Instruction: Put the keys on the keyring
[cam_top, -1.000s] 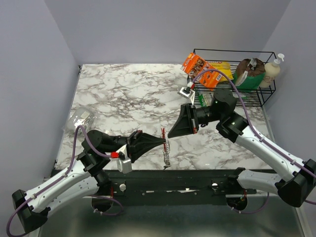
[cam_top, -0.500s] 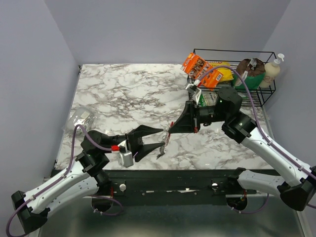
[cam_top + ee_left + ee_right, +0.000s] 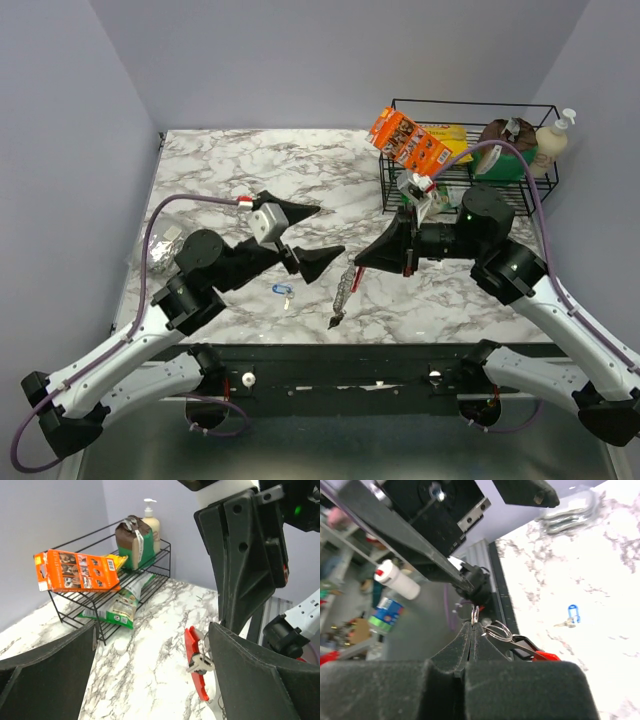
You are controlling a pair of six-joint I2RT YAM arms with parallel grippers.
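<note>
The keyring [image 3: 342, 292] hangs as a slim silver strip with a red plastic piece [image 3: 194, 662] from my right gripper [image 3: 358, 262], which is shut on its wire ring [image 3: 475, 616] above the table's front edge. One small silver key [image 3: 202, 664] hangs against the red piece. A blue-headed key [image 3: 282, 290] lies loose on the marble, also seen in the right wrist view [image 3: 572, 613]. My left gripper [image 3: 330, 230] is open, raised just left of the keyring, with nothing between its fingers [image 3: 50, 672].
A black wire rack [image 3: 545, 185] at the back right holds an orange box [image 3: 405, 138], a green packet [image 3: 120, 611], a brown bag [image 3: 505, 145] and a soap bottle [image 3: 552, 140]. A crumpled clear bag [image 3: 165, 243] lies at the table's left edge.
My left gripper has opened and moved towards the back of the table, away from the keyring. The blue-headed key now lies on the table. My right gripper shifted slightly right with the keyring.
</note>
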